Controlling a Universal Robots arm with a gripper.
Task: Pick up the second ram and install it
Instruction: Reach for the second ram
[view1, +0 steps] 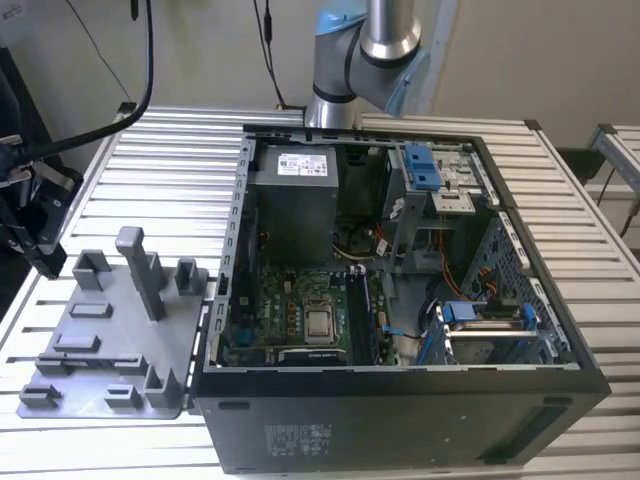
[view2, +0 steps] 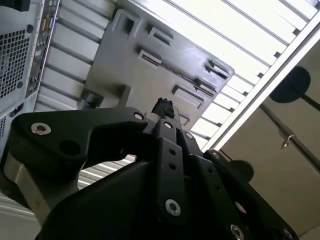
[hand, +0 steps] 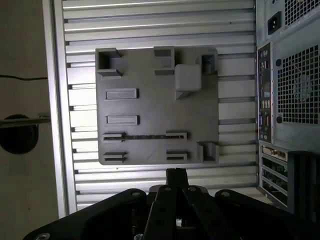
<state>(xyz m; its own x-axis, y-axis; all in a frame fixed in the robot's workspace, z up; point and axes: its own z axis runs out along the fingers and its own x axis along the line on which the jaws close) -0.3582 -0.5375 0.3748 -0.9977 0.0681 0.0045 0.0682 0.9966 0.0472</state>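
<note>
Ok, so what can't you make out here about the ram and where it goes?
First wrist view: the dark strip in the long slot of the grey holder is edge-on, too thin to say whether it is a ram stick.
Exterior view: the memory slots on the motherboard are too small and shadowed to read.
Second wrist view: the claw hides part of the holder.

**Silver tube, pale blue caps, black linkage**

In the exterior view the arm (view1: 388, 28) is a smooth silver-grey tube set into rounded grey joint housings. The joints carry pale blue caps (view1: 332, 28). In the first wrist view the gripper (hand: 176, 173) is matte black, with flat, round-cornered link plates spreading out from a narrow central bar. In the second wrist view bright silver socket-head screws (view2: 40, 128) pin those plates. The jaws are two slim black strips lying flush together, ending in a rough, dark tip.
</note>
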